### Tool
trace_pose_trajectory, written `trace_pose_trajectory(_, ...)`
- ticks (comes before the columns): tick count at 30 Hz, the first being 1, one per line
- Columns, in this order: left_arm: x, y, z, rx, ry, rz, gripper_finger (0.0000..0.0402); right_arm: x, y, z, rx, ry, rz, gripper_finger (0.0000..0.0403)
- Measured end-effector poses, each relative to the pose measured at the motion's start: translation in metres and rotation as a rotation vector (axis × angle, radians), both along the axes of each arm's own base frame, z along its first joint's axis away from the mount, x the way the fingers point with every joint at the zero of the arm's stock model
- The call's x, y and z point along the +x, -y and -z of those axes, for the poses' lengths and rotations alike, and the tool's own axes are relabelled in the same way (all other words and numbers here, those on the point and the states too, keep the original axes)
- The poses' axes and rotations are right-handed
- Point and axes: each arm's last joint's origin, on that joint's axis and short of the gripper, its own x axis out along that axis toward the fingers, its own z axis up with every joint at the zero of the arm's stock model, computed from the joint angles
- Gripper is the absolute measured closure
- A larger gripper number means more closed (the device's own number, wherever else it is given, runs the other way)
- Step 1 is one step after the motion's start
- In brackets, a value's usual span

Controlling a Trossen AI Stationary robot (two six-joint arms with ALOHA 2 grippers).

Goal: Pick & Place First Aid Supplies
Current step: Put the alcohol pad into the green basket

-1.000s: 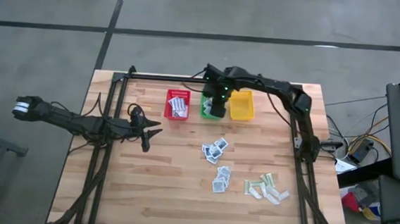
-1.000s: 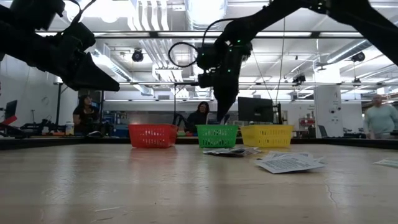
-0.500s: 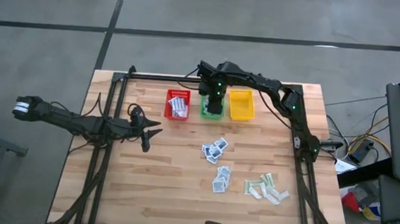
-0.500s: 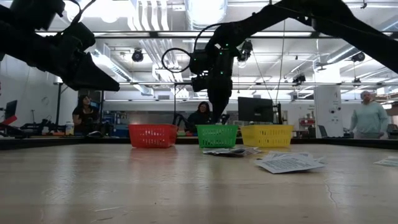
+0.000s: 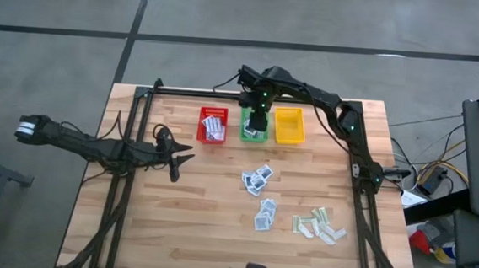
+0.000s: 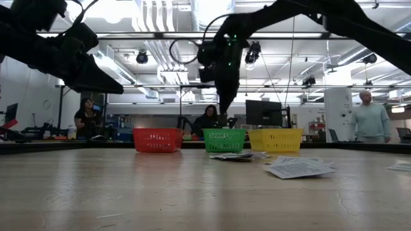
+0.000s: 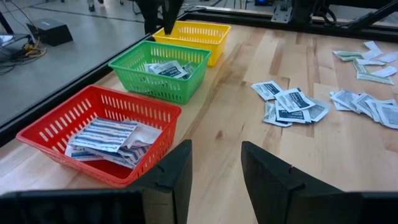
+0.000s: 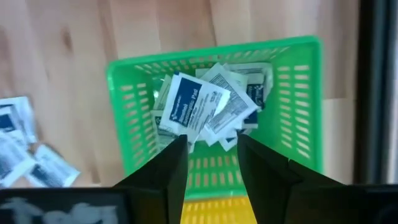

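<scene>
The right gripper (image 8: 211,163), clamped a second ago, now stands spread above the green basket (image 8: 305,99), and a packet (image 8: 188,104) lies on the pile inside (drop done, I judge). The left gripper (image 7: 216,163) waits, spread, near the red basket (image 7: 59,124).

Overhead view straight down, table-level view across, both wrist views sharing green basket (image 8: 211,124)

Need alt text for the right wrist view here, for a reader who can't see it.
The right gripper, fingers open and empty, hangs above a green basket holding a loose pile of white-and-blue packets. A few more packets lie on the wooden table beside the basket.
</scene>
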Motion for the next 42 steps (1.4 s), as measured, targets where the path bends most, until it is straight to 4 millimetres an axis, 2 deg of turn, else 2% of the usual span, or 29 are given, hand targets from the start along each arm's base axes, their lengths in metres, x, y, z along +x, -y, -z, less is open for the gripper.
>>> trace_pose_trajectory(4,0.000,0.000,0.000,0.011,-0.004,0.003,0.0268,-0.007,-0.009,-0.024,0.006,0.012,0.011,0.0273)
trace_pose_trajectory(9,0.000,0.000,0.000,0.011,-0.004,0.004,0.0268,-0.016,-0.034,-0.053,0.026,0.056,-0.015,0.0283)
trace_pose_trajectory(13,0.000,0.000,0.000,0.012,-0.005,0.004,0.0268,-0.023,-0.060,-0.071,0.102,0.117,-0.058,0.0290)
trace_pose_trajectory(18,0.000,0.000,0.000,0.012,-0.005,0.004,0.0268,-0.039,-0.102,-0.081,0.129,0.108,-0.111,0.0298)
trace_pose_trajectory(25,0.000,0.000,0.000,0.013,-0.005,0.004,0.0268,-0.072,-0.153,-0.076,0.142,0.144,-0.138,0.0307)
trace_pose_trajectory(30,0.000,0.000,0.000,0.013,-0.005,0.004,0.0268,-0.099,-0.176,-0.065,0.158,0.219,-0.092,0.0315)
trace_pose_trajectory(37,0.000,0.000,0.000,0.012,-0.005,0.004,0.0268,-0.134,-0.192,-0.041,0.187,0.255,-0.043,0.0324)
trace_pose_trajectory(42,0.000,0.000,0.000,0.006,-0.003,0.002,0.0268,-0.147,-0.195,-0.019,0.175,0.288,-0.075,0.0318)
